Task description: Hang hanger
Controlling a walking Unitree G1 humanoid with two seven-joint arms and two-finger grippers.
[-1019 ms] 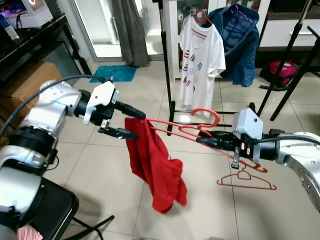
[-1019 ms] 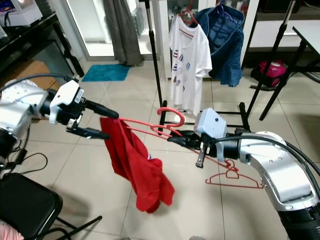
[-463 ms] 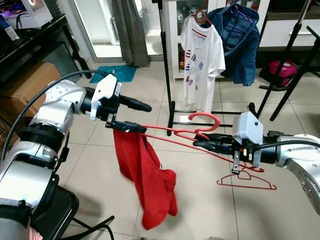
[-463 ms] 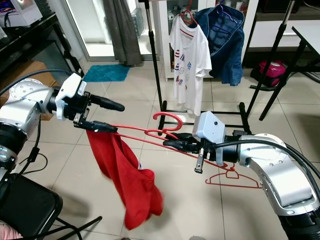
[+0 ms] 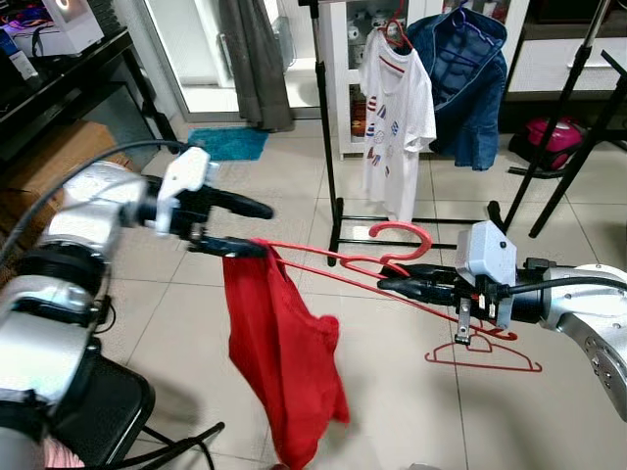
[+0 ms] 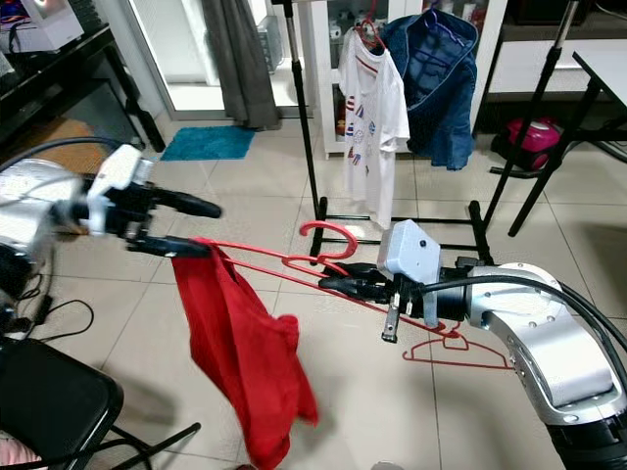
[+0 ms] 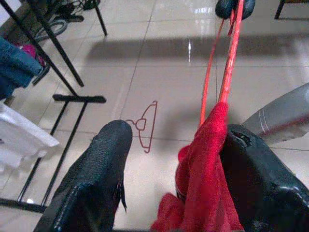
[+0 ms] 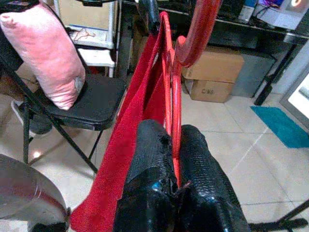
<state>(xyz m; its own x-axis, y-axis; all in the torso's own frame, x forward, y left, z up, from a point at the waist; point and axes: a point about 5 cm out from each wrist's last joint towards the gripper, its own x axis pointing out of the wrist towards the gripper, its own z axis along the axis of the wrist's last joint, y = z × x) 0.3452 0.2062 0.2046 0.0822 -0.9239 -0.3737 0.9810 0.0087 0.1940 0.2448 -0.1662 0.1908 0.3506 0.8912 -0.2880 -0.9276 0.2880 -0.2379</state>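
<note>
The red hanger (image 5: 343, 262) is held flat in the air between the two arms, above the tiled floor (image 5: 392, 411) and on the near side of the clothes rack (image 5: 323, 117). The right pincer (image 5: 392, 284) is pressed together on the hanger's wires just below the hook; the right wrist view shows both black fingers (image 8: 145, 193) clamped on the thin red wire, so this arm carries the weight and sets which way the hook points. The hook curls upward and toward the rack, which reads as preparation for lifting it onto the rail.

The left pincer (image 5: 235, 227) sits at the hanger's far-left tip. Its fingers are spread, one above and one below the hanger arm, and the left wrist view shows the wire and bunched cloth lying against one finger (image 7: 251, 183) while the other stands apart. It seems to be steadying that end rather than gripping it.

A red shirt (image 5: 284, 362) hangs from the left end only, drooping in a long fold toward the floor. Judging by this, the garment is not yet properly spread over both shoulders, and it could slide off when the hanger tilts.

A white t-shirt (image 5: 397, 117) and a blue jacket (image 5: 470, 78) already hang on the rack. A spare hanger (image 5: 485, 354) lies on the floor to the right.
</note>
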